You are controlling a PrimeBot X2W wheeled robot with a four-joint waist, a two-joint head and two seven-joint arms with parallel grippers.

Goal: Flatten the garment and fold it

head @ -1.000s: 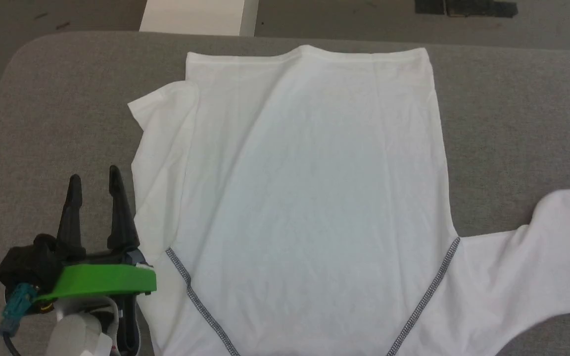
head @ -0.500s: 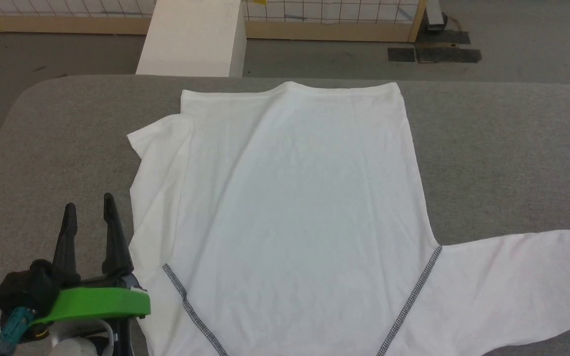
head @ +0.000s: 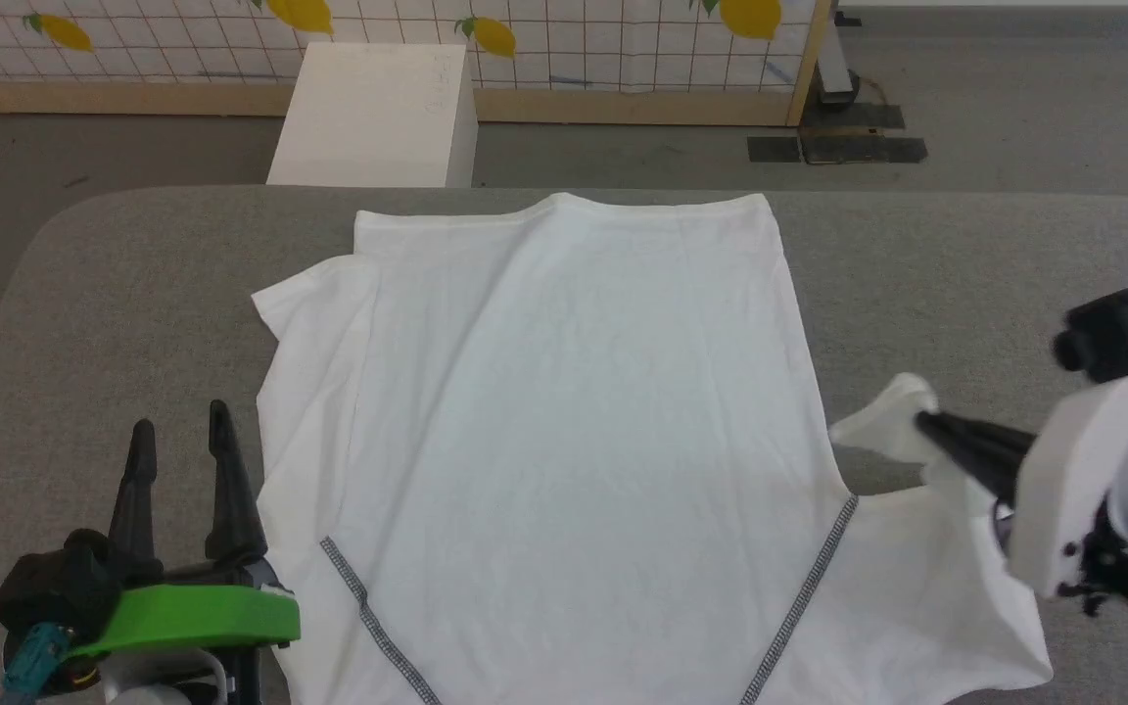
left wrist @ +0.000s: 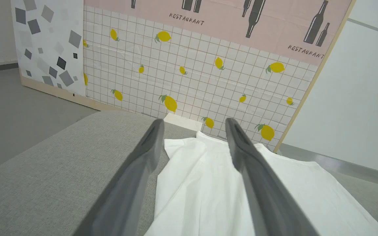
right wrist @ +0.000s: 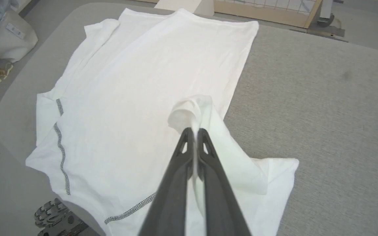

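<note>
Since the earlier frames, the right sleeve [head: 926,578] was raised off the table [head: 133,274]. Its end had been spread flat and had run out past the right edge; now the cuff [head: 882,421] was drawn in to just beside the body's right edge. The view itself was tilted up over the same span, so the shirt's apparent slide down the frame was not counted as a move.

- Shirt [head: 564,421]: laid flat mid-table, hem far, collar end near, grey seams [head: 804,607] at the near corners. Left sleeve [head: 314,323] was judged already folded along the left edge.
- Right gripper [head: 926,423]: clamped narrow on the cuff, cloth bunched at the tips. The cuff was held high, probably so the sleeve could be carried over the body without dragging the panel.
- Left gripper [head: 182,419]: spread wide, nothing held, parked just beside the left edge. It was probably kept clear of the fold; little change from before.
- Beyond the table: white box [head: 373,113] and lemon-print wall [head: 574,29], the latter brought into view by the tilt.
</note>
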